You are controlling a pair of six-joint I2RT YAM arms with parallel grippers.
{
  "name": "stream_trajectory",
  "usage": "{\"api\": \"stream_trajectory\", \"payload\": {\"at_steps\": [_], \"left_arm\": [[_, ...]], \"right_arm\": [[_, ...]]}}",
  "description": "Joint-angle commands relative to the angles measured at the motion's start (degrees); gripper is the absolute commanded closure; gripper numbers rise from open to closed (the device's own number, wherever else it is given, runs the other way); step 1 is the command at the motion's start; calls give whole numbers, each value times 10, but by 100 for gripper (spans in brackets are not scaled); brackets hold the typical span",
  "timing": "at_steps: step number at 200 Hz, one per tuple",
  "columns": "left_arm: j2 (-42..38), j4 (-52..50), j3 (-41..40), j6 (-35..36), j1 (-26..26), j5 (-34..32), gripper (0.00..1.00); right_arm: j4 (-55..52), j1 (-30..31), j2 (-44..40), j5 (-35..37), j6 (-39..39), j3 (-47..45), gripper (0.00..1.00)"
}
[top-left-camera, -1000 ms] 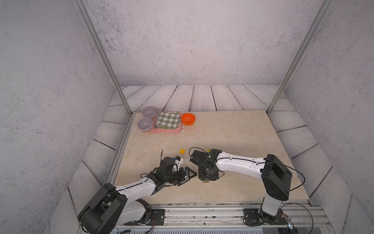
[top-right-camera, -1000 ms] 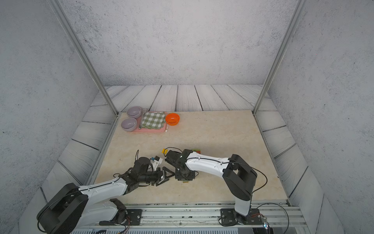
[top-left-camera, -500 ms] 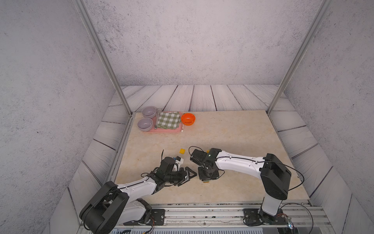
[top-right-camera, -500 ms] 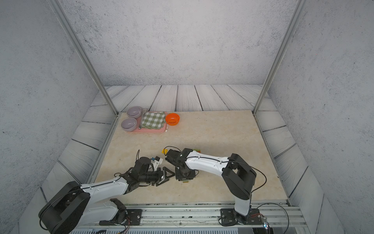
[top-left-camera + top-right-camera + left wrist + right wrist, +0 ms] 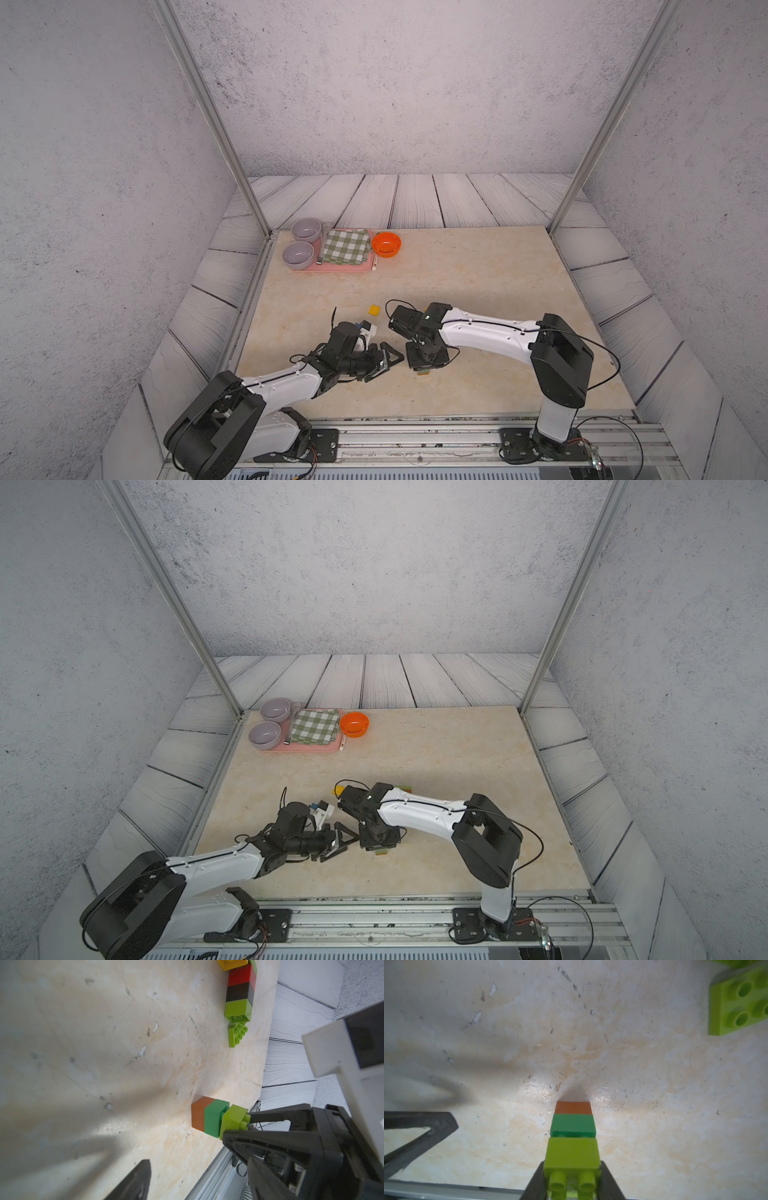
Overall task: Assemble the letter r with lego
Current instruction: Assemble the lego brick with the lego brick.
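Jaws of the left tool (image 5: 388, 365) stand spread and empty, low over the desk (image 5: 478, 270) and just beside the stack (image 5: 209, 1118), likely posted there to steady it or catch a topple. It touches nothing that I can see. A lone yellow brick (image 5: 374, 309) lies behind it, unused.

The stack comes next: a brown-orange brick (image 5: 574, 1108) flat on the desk as the foot, a dark green brick (image 5: 573, 1126) on it, and a lime brick (image 5: 572, 1153) on top. It stands upright so that a downward push meets the hard desk.

The right tool (image 5: 572, 1183) is clenched on the lime brick at its studded end, pointing straight down, which leaves the joint below free to close. That joint looks not yet shut. A thin gap shows, and from the left wrist the lime brick sits a touch askew, so I judge the step in hand to be pressing it home.

Further right and back, mostly hidden under the right arm in both top views, a row (image 5: 239, 991) of yellow, red, black and lime bricks lies on its side. A lime plate (image 5: 236, 1034) lies just beside its end, probably parked as the letter's other part
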Motion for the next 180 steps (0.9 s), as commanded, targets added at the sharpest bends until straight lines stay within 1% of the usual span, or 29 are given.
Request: {"api": "stream_trajectory", "payload": {"at_steps": [1, 33, 66, 86, 130, 158, 169, 180], "left_arm": [[2, 11, 11, 8, -4, -2, 22], [2, 10, 11, 9, -4, -1, 22], [3, 11, 8, 9, -4, -2, 22], [4, 13, 7, 8, -4, -3, 22], [7, 16, 7, 7, -4, -4, 22], [-3, 17, -1, -2, -3, -14, 22], [-16, 15, -4, -5, -3, -21, 22], [-34, 5, -3, -5, -2, -28, 22]], "right_arm": [[39, 4, 88, -14, 22, -37, 100], [33, 4, 90, -6, 25, -37, 100], [78, 4, 89, -53, 47, -69, 100], [107, 4, 103, -71, 60, -93, 100], [92, 13, 141, -59, 64, -93, 100], [67, 17, 144, -48, 67, -77, 100], [48, 17, 131, -34, 65, -63, 94], [34, 17, 114, -26, 62, -50, 85]]}}
